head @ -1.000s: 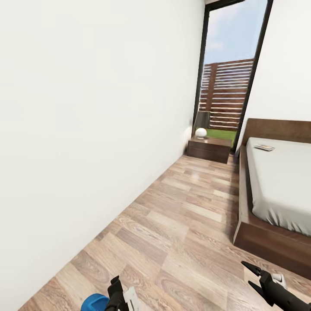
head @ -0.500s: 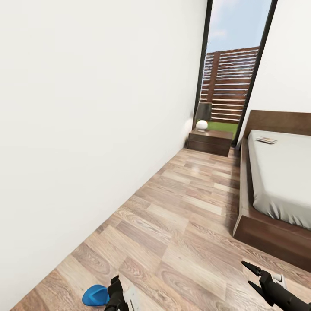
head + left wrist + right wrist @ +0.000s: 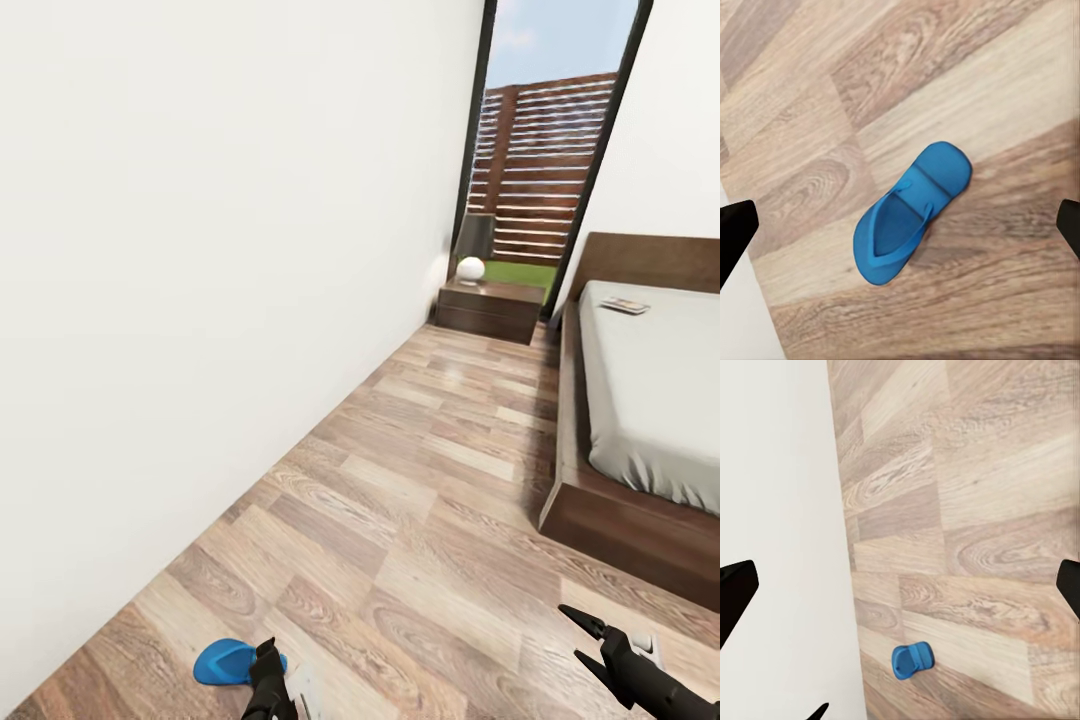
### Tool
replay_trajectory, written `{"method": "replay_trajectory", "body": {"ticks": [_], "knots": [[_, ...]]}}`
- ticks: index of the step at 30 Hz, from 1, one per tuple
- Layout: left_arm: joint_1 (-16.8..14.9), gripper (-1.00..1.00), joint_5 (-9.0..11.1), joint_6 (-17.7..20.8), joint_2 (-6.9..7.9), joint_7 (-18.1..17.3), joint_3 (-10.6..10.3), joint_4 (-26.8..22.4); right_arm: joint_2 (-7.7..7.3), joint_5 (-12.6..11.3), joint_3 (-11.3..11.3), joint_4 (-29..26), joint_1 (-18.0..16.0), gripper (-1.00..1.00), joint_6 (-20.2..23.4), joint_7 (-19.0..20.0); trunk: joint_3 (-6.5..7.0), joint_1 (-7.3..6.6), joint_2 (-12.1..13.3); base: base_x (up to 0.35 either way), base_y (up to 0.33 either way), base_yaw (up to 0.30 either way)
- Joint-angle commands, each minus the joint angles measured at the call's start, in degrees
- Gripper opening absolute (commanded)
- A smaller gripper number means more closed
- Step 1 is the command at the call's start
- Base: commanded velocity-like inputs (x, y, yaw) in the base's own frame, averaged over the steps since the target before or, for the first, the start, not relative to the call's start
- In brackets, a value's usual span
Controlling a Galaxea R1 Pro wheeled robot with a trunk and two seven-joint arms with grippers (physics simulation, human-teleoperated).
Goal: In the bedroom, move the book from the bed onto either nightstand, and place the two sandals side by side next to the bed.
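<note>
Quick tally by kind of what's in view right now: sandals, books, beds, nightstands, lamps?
Sandals: 1, blue sandal on the floor by the wall
Books: 1, book on the bed
Beds: 1, bed
Nightstands: 1, nightstand
Lamps: 1, round white lamp
Total: 5

Floor (image 3: pixel 430 500): a long open strip of wood planks runs from near to far.
Left: the white wall (image 3: pixel 200 300) shuts that side.
Right: the bed (image 3: pixel 640 420) and its low frame block that side.
Far end: the nightstand (image 3: pixel 490 308) stands by the wall.
Near left: one blue sandal (image 3: pixel 225 662) lies on the planks close to the wall.
</note>
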Motion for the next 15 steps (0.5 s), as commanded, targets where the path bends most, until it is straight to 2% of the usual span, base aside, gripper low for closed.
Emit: {"method": "replay_trajectory", "body": {"ticks": [1, 15], "knots": [[0.01, 1.00, -0.52, 0.31, 0.01, -0.24, -0.12, -0.09, 0.01, -0.11, -0.12, 0.01, -0.05, 1.00, 0.36, 0.08, -0.28, 0.01, -0.04, 0.000, 0.000, 0.000], [0.01, 1.00, -0.52, 0.31, -0.02, -0.24, -0.12, -0.09, 0.01, -0.11, -0.12, 0.00, -0.06, 1.00, 0.36, 0.08, -3.38, 0.37, -0.23, 0.000, 0.000, 0.000]]}}
